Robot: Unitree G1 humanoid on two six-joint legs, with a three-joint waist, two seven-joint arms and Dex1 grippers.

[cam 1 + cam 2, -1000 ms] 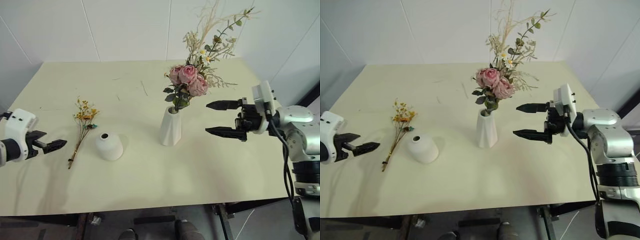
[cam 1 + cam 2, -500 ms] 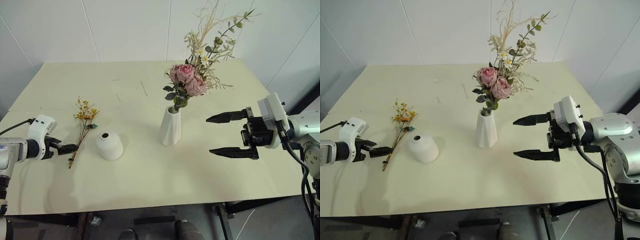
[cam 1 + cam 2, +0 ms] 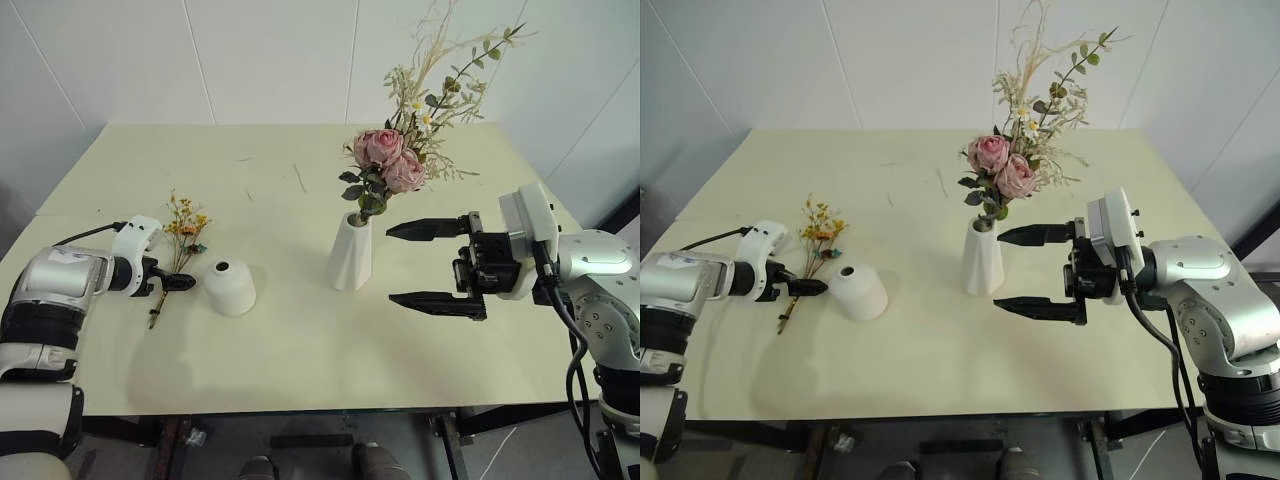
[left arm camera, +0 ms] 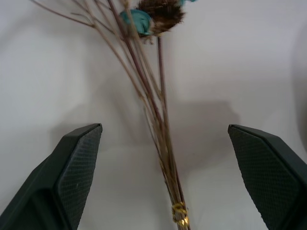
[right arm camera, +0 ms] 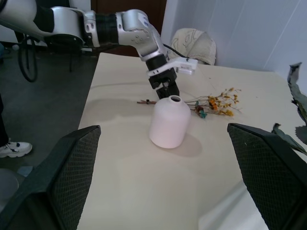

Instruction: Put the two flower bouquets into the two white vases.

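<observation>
Left gripper point(image 3: 185, 284) open wide, hovering low at the yellow-orange sprig point(image 3: 178, 243), stems point(image 4: 160, 139) centred between the spread fingers point(image 4: 72, 167), nothing clamped yet. Sprig flat on table point(image 3: 300, 350), long axis running from the tied stem end by the gripper away to blossoms at the far end, just left of short vase point(image 3: 229, 288). Rose bunch point(image 3: 395, 165) already standing in tall vase point(image 3: 352, 252). Right gripper point(image 3: 430, 265) also spread apart, empty, right of tall vase, well apart from sprig. Left arm clearly nearer; next likely close on stems

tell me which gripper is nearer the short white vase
Left. The left gripper sits just beside the short white vase, over the yellow sprig; the right gripper is beyond the tall vase.
</observation>
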